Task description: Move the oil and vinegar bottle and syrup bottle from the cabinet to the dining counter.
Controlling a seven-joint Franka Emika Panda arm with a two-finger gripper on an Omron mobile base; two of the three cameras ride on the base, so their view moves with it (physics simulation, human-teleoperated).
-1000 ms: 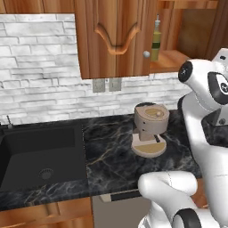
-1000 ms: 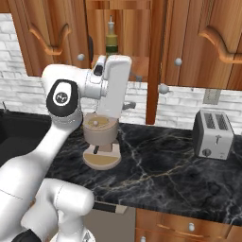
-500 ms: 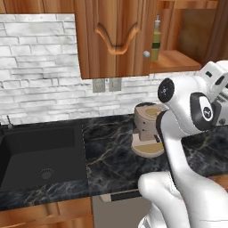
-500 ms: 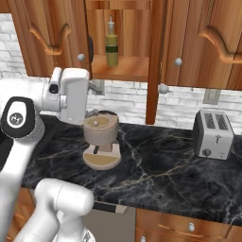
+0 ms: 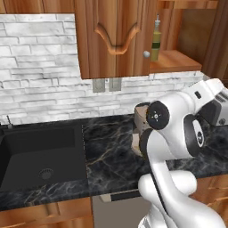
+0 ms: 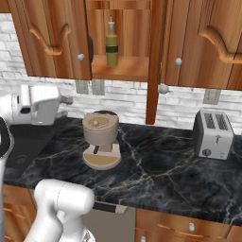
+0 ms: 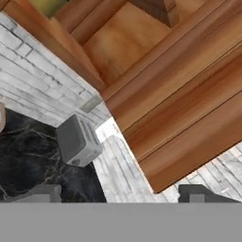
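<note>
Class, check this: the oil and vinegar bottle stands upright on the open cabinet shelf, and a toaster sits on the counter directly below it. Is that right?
Not quite. The oil and vinegar bottle does stand upright on the open cabinet shelf, but the right base view shows a coffee machine on the counter below it. The toaster sits farther right.

The black marble counter carries 1 tan coffee machine left of middle and 1 silver toaster at the right. Above, the open cabinet shelf holds 1 oil bottle, upright.
</note>
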